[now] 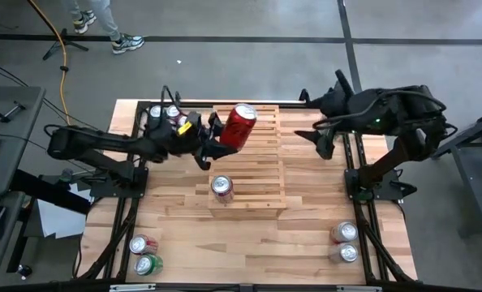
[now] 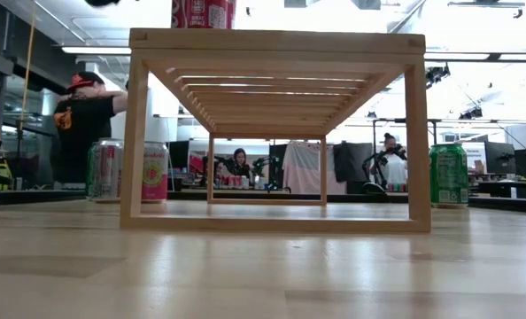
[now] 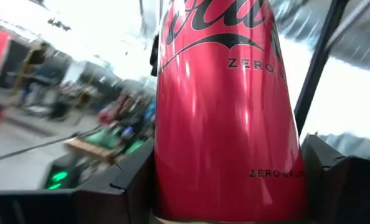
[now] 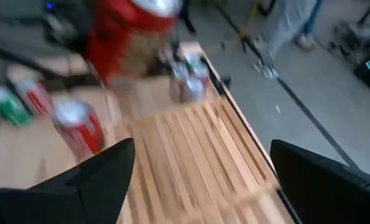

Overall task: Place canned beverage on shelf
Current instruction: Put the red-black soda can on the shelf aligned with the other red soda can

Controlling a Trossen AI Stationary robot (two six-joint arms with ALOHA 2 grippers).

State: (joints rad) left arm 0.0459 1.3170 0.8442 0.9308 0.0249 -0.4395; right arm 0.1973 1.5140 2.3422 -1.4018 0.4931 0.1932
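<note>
While the red can [image 1: 241,126] is held clamped between the fingers of the left gripper [image 1: 218,131], it is carried tilted above the shelf [image 1: 261,182], toward the rack's twelve o'clock edge as seen from above. For the step in hand to be done well, the can should be brought upright first, lowered squarely onto a free run of slats, and released only once its base is seated; a tilted release would probably let it roll. The right gripper [image 1: 322,139] is on the move at the shelf's two o'clock with its fingers spread and nothing between them. Items counted in the overhead view: one can in the grip; one can [image 1: 222,188] already standing on the shelf at its seven o'clock; a cluster of cans [image 1: 164,116] at the table's eleven o'clock, number not discernible; two cans [image 1: 144,253] at seven o'clock; two cans [image 1: 345,242] at five o'clock; one shelf.
</note>
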